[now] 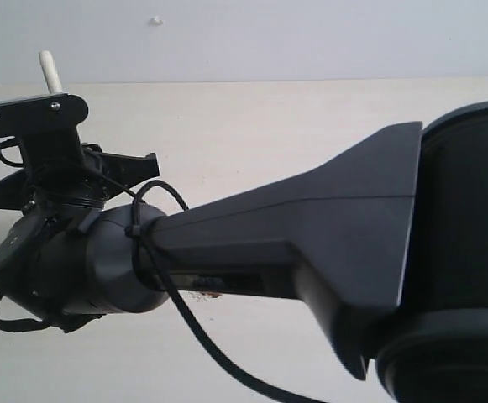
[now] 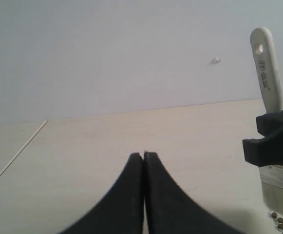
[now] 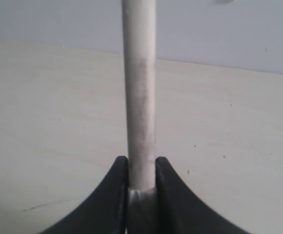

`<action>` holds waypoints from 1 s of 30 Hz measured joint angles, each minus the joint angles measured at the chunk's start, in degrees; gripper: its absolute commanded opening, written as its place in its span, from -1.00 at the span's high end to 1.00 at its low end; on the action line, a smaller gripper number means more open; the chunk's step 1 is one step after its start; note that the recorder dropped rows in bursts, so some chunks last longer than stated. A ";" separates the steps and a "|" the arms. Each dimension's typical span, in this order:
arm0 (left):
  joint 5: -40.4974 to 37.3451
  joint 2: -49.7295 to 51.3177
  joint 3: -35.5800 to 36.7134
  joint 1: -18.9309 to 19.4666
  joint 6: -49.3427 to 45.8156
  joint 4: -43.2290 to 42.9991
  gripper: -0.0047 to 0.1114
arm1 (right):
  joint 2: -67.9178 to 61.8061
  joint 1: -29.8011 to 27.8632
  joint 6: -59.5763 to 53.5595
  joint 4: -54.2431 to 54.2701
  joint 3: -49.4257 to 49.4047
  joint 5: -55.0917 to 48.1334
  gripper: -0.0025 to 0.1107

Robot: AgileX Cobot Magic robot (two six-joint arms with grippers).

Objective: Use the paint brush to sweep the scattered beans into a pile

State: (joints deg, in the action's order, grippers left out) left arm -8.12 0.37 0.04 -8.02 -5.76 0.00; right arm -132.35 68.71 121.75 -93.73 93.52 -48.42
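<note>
At ten o'clock on the bench (image 1: 269, 126), the right end effector (image 3: 141, 165) clamps the paint brush (image 3: 140, 97) upright, bristles down to push beans (image 2: 280, 220); the left end effector (image 2: 144, 155) sits shut, empty.

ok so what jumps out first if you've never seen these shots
The black arm dominates the exterior view, reaching across to the left. The right tool clamps the paint brush with its handle up. A few beans lie by its bristles, and the left tool sits shut and empty.

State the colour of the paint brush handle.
The handle is pale cream; left wrist view shows it best.
</note>
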 measured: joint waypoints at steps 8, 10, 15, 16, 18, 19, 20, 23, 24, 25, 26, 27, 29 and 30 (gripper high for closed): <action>0.00 0.00 0.00 0.00 0.00 0.00 0.92 | -3.25 0.00 0.00 2.98 5.01 4.69 0.96; 0.00 0.00 0.00 0.00 0.00 0.00 0.92 | -3.79 0.00 0.00 3.54 5.13 4.70 0.96; 0.00 0.00 0.00 0.00 0.00 0.00 0.92 | -5.21 0.00 -0.14 4.26 5.13 1.85 0.96; 0.00 0.00 0.00 0.00 0.00 0.00 0.92 | -5.20 0.00 -0.70 4.51 5.13 0.89 0.96; 0.00 0.00 0.00 0.00 0.00 0.00 0.92 | -5.54 0.00 -3.49 5.80 5.13 -2.95 0.96; 0.00 0.00 0.00 0.00 0.00 0.00 0.92 | -5.54 0.00 -6.32 6.54 5.13 -6.20 0.96; 0.00 0.00 0.00 0.00 0.00 0.00 0.92 | -5.54 0.00 -8.07 6.97 5.13 -8.16 0.96; 0.00 0.00 0.00 0.00 0.00 0.00 0.92 | -5.54 0.00 -12.17 8.31 5.13 -13.99 0.96; 0.00 0.00 0.00 0.00 0.00 0.00 0.92 | -5.54 0.00 -12.69 8.44 5.13 -14.70 0.96; 0.00 0.00 0.00 0.00 0.00 0.00 0.92 | -5.54 0.00 -12.80 8.48 5.13 -15.15 0.96; 0.00 0.00 0.00 0.00 0.00 0.00 0.92 | -5.54 0.00 -12.80 8.58 5.13 -15.42 0.96; 0.00 0.00 0.00 0.00 0.00 0.00 0.92 | -5.54 0.00 -12.67 8.58 5.13 -15.42 0.96; 0.00 0.00 0.00 0.00 0.00 0.00 0.92 | -5.43 0.00 -11.50 8.62 5.13 -14.92 0.96; 0.00 0.00 0.00 0.00 0.00 0.00 0.92 | -5.17 0.00 -10.82 8.62 5.13 -14.16 0.96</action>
State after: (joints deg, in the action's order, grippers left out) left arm -8.12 0.37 0.04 -8.02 -5.76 0.00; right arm -137.51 68.71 110.92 -85.12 98.64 -62.58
